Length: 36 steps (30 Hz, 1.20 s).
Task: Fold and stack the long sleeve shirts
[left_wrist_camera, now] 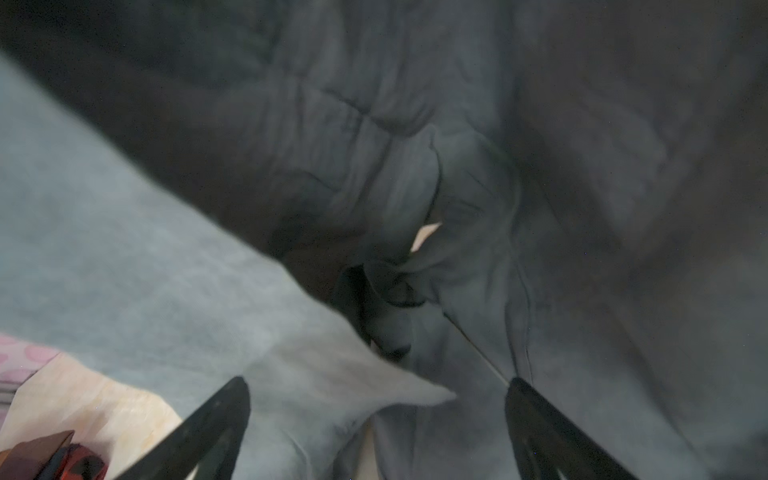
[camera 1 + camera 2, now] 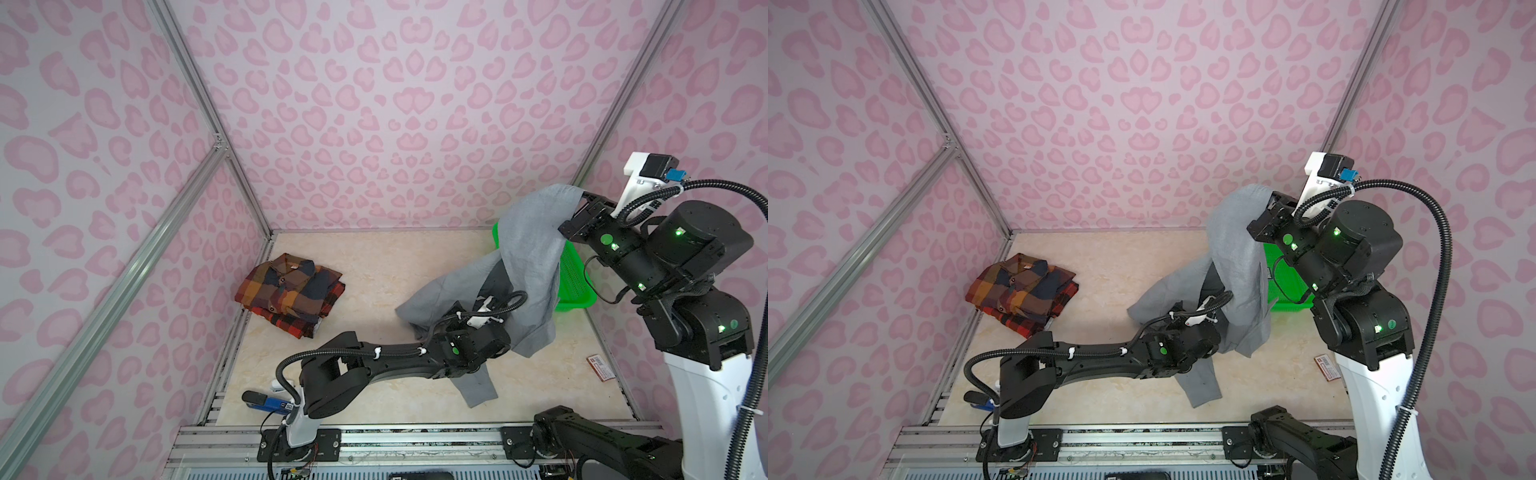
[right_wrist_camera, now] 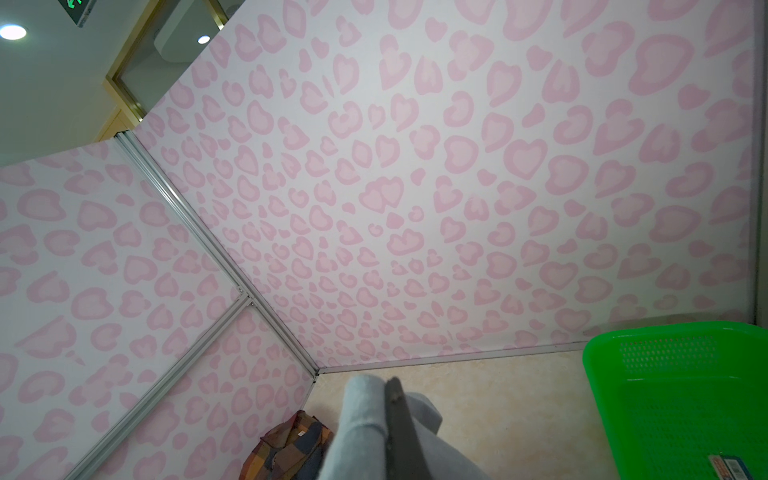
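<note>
Three shirts: two plaid shirts (image 2: 291, 295) and one gray shirt (image 2: 528, 249), on or above the desk (image 2: 386, 257)
Plaid shirts: folded into flat packets, one on the other, with a collar on top, lying at the left of the desk close to the wall in both top views; nothing else touches them
Gray shirt: unfolded; its upper part is lifted high at the right of both top views, in front of the green basket (image 2: 575, 291); the rest hangs down and trails onto the desk at centre right, one end reaching toward the lower edge
Right jaws: closed on a fold at the gray shirt's highest point; the right wrist view shows cloth pinched against a dark finger (image 3: 397, 415)
Left jaws: spread wide, gripping nothing; the left wrist view shows the fingers (image 1: 220, 415) well apart, with loose gray cloth between and beyond them
Left arm (image 2: 395, 361): reaches under the hanging cloth in both top views; its tip is hidden there
Handling, judged: light, soft and limp; sags and bunches from a single hold; not fragile
Where to hold, judged: a second corner or shoulder level with the right hold, so the shirt hangs flat; seams in the left wrist view are too blurred to name
Progress, judged: two plaid shirts folded and stacked, the gray one not yet spread, stacking not yet finished
</note>
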Each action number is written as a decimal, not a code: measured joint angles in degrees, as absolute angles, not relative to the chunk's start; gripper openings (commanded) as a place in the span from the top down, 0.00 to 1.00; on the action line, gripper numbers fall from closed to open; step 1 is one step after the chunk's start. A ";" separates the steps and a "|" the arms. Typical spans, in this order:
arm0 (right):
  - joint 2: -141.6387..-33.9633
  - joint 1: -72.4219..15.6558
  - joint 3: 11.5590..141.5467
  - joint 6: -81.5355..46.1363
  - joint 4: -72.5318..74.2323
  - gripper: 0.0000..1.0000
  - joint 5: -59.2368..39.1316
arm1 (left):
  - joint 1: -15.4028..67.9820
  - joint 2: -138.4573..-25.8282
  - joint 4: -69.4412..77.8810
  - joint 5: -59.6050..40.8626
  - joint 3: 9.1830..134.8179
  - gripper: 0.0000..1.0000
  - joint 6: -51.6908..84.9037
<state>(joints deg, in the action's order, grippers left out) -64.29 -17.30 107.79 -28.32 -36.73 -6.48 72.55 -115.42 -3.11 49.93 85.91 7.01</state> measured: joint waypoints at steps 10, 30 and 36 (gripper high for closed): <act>-63.37 -17.69 107.92 -28.88 -36.93 1.00 -7.07 | 69.21 -122.23 -5.37 59.35 96.73 0.15 12.78; -62.39 -17.87 107.42 -29.30 -37.10 1.00 -8.99 | 63.24 -118.85 -3.51 51.35 90.96 0.02 14.48; -62.72 -18.11 107.13 -29.36 -36.93 1.00 -9.26 | 67.07 -121.62 0.93 52.71 91.61 0.02 6.24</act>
